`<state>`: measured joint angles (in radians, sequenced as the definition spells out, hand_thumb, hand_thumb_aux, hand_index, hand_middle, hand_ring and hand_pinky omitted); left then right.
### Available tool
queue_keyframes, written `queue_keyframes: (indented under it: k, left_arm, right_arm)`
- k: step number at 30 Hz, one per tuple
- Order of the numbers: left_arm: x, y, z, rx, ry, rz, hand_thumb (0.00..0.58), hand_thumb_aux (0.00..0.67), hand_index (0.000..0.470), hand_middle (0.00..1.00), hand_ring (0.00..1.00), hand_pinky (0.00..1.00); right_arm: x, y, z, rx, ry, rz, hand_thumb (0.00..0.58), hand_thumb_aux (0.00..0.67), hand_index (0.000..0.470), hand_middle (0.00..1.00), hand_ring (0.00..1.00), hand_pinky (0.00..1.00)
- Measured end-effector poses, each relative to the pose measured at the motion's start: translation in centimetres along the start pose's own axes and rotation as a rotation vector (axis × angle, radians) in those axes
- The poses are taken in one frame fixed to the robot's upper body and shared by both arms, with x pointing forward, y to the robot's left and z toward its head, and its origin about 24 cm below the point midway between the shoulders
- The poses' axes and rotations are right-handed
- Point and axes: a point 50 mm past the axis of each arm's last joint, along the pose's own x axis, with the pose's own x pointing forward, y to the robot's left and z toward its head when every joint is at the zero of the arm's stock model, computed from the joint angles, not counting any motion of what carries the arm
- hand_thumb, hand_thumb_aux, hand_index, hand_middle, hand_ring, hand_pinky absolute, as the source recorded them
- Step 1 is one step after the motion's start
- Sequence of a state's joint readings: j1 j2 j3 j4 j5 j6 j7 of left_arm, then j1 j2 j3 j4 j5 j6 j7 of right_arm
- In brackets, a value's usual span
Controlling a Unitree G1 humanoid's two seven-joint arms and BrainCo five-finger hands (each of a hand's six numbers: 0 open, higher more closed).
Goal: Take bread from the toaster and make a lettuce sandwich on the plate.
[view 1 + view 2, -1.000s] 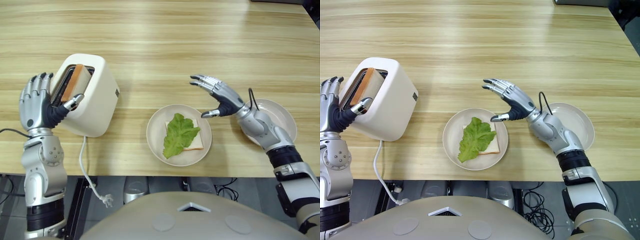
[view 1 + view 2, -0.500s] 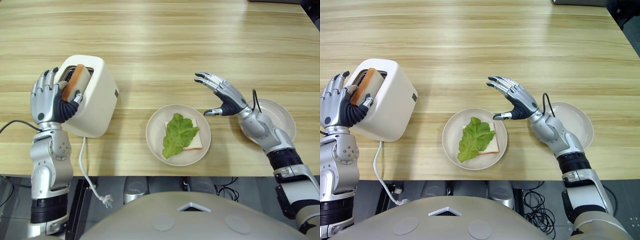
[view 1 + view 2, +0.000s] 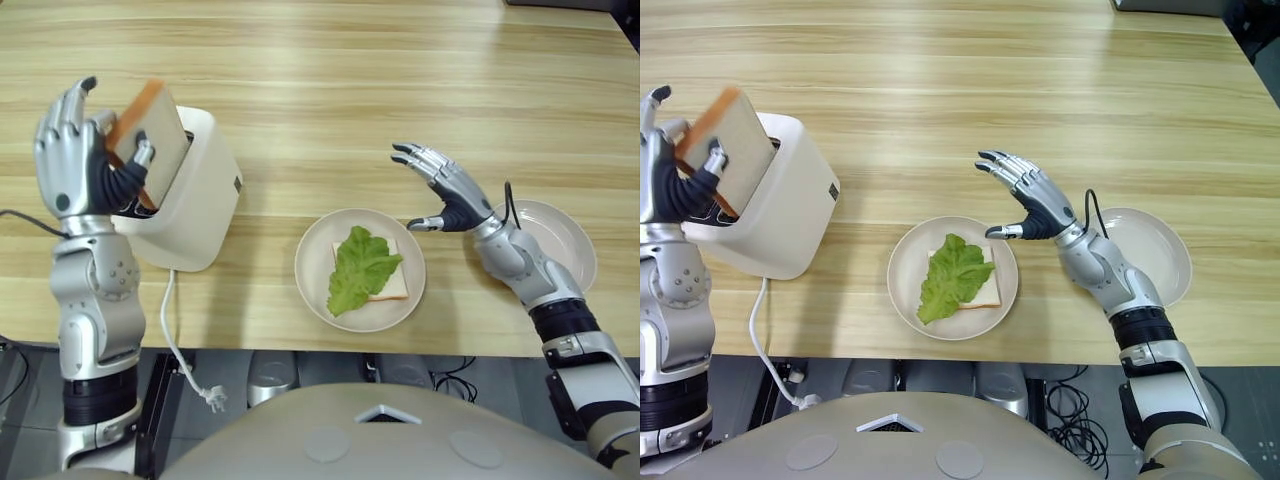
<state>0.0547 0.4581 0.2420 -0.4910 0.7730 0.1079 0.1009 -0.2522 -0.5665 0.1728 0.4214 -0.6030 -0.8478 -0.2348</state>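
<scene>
A cream toaster point(image 3: 198, 205) stands at the left of the wooden table. My left hand point(image 3: 78, 155) is shut on a slice of bread point(image 3: 155, 140), which is lifted mostly clear of the toaster's slot. On the round plate point(image 3: 312, 262) in the middle lies another bread slice point(image 3: 392, 286) with a green lettuce leaf point(image 3: 358, 268) on top. My right hand point(image 3: 442, 190) hovers open, fingers spread, just right of and above the plate.
An empty white bowl point(image 3: 564, 236) sits at the right, partly behind my right forearm. The toaster's cord point(image 3: 178, 350) hangs over the table's front edge. The far half of the table point(image 3: 330, 70) is bare wood.
My left hand closed on the bread slice and pulled it up out of the toaster. My right hand stayed almost still beside the plate.
</scene>
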Motion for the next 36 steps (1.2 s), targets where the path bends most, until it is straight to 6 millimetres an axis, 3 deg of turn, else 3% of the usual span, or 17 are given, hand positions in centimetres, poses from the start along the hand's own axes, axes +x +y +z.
queue_keyframes:
  k: [4,10,14,20,29,36]
  left_arm:
    - [1.3,1.6,4.1,-0.244,-0.187,0.026,0.580,0.670,0.460,1.00,1.00,1.00]
    - [1.5,0.0,7.8,-0.588,-0.327,-0.211,0.580,0.670,0.460,1.00,1.00,1.00]
    - [0.5,-3.1,9.6,-0.816,-0.336,-0.458,0.580,0.670,0.460,1.00,1.00,1.00]
    - [-3.5,-10.2,10.0,-0.973,-0.197,-0.916,0.580,0.670,0.460,1.00,1.00,1.00]
    - [-7.5,-15.5,10.1,-1.049,-0.069,-1.276,0.580,0.670,0.460,1.00,1.00,1.00]
    - [-8.8,-17.6,9.9,-1.070,0.019,-1.311,0.580,0.670,0.460,1.00,1.00,1.00]
  right_arm:
    - [0.2,-2.5,-0.1,0.016,-0.019,-0.171,0.000,0.000,0.000,0.00,0.00,0.00]
    - [-1.2,-5.8,0.1,0.014,-0.071,-0.333,0.000,0.000,0.000,0.00,0.00,0.00]
    - [-2.6,-6.9,0.6,0.002,-0.095,-0.352,0.000,0.000,0.000,0.00,0.00,0.00]
    - [-3.3,-7.7,1.1,-0.007,-0.119,-0.295,0.000,0.000,0.000,0.00,0.00,0.00]
    - [-3.5,-6.2,1.3,0.057,-0.113,-0.214,0.000,0.000,0.000,0.00,0.00,0.00]
    - [-3.2,-5.3,1.6,0.075,-0.119,-0.192,0.000,0.000,0.000,0.00,0.00,0.00]
